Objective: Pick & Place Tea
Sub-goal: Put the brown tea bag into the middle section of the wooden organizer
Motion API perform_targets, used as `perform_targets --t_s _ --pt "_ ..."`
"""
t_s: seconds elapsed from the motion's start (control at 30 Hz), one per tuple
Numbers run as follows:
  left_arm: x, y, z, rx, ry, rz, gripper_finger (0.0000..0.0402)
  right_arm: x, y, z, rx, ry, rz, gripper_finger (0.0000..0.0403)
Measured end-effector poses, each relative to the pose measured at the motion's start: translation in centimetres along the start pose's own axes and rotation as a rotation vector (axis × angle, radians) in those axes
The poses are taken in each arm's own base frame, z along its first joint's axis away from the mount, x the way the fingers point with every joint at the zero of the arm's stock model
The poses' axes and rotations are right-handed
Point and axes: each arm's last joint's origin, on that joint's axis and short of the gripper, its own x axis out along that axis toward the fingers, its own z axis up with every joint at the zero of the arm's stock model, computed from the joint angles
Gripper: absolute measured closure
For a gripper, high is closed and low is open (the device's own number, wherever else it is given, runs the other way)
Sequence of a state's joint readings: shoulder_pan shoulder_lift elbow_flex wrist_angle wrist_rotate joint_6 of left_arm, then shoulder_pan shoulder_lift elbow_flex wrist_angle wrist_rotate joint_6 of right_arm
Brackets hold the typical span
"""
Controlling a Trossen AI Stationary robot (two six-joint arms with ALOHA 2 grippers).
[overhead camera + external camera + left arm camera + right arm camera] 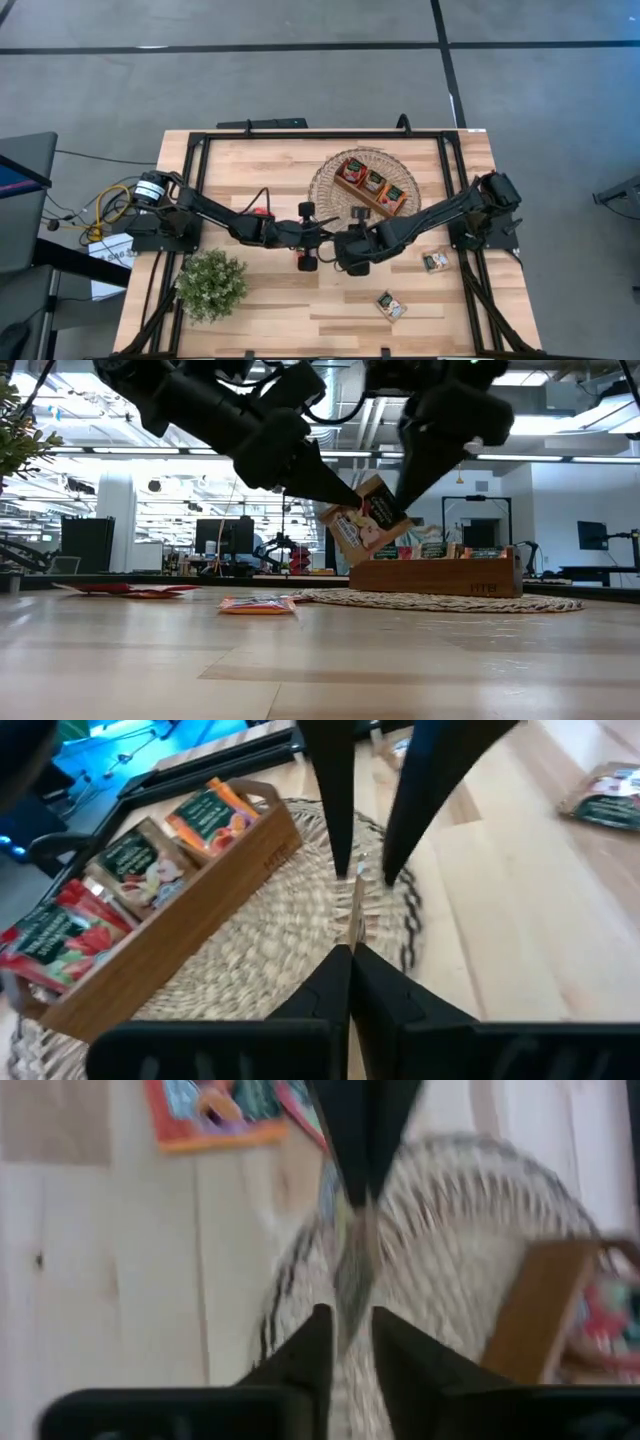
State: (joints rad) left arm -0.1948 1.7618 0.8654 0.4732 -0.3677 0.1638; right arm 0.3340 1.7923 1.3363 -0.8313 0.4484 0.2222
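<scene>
An orange tea sachet [258,604] lies flat on the table [320,670] nearest the low camera. Above mid-table, the left gripper [342,494] pinches a tan-brown tea sachet [362,518] in the air, while the right gripper [405,500], fingers slightly parted, meets the same sachet. Farther back, the wooden tray [370,192] on a woven mat [330,180] holds more sachets.
</scene>
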Motion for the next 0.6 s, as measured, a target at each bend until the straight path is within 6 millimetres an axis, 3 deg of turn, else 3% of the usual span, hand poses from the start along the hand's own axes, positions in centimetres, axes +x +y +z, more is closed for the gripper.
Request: perform_targets --t_s 0.13,0.3,0.47,0.6 --pt "0.2 0.7 0.0 -0.02 -0.002 0.024 0.0401 -0.6 -0.1 -2.7 0.054 0.061 -0.076 0.0268" --pt "0.4 1.5 0.5 -0.073 -0.133 -0.077 0.0401 -0.5 1.6 -7.8 0.155 -0.106 -0.138 0.0206" --pt "0.1 2.6 1.4 -0.105 -0.341 -0.198 0.0401 0.0 3.6 -10.7 0.281 -0.489 -0.098 0.0198" --pt "-0.2 3.0 2.3 -0.108 -0.456 -0.24 0.0401 -0.3 4.4 -11.0 0.323 -0.76 -0.107 0.0218"
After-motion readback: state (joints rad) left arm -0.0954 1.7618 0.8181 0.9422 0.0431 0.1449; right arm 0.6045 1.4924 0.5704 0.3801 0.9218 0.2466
